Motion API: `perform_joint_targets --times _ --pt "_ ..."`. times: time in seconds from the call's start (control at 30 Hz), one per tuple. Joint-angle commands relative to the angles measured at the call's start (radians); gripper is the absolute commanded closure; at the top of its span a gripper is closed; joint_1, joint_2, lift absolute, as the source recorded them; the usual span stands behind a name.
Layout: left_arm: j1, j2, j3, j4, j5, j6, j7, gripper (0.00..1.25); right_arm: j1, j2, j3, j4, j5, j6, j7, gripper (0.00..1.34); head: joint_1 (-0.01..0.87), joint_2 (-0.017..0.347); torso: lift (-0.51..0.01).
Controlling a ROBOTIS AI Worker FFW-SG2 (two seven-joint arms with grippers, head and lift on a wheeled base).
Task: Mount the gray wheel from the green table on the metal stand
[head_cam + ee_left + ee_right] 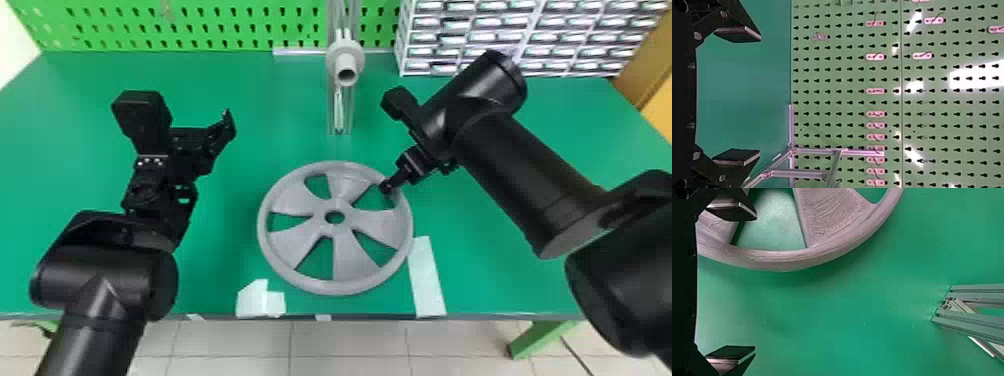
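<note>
The gray wheel (352, 272) lies flat on the green table (215, 260), in front of the metal stand (330, 112) with its gray hub (345, 57). My right gripper (392, 185) is at the wheel's far right rim; in the right wrist view my right gripper (734, 284) is open, one finger over a gap between spokes, the other outside the rim (789, 260). My left gripper (220, 142) stands off to the wheel's left, over the table; in the left wrist view my left gripper (736, 96) is open with nothing between its fingers.
A green pegboard (200, 30) runs behind the table, with a rack of small drawers (530, 37) at the back right. Pale tape pieces (427, 277) lie by the table's front edge. The stand's metal bars (809, 173) also show in the left wrist view.
</note>
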Motion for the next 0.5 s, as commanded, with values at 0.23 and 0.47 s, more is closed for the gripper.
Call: perform_joint_targets --times 0.23,0.47 --pt "-0.004 0.0 -0.003 0.001 -0.001 0.0 0.0 0.24 -0.006 0.001 0.053 0.02 -0.069 -0.009 -0.034 0.16 0.867 0.052 -0.1" --pt "-0.006 0.0 -0.003 0.001 -0.001 0.0 0.0 0.24 -0.008 0.001 0.07 0.029 -0.086 -0.009 -0.042 0.22 0.867 0.052 -0.1"
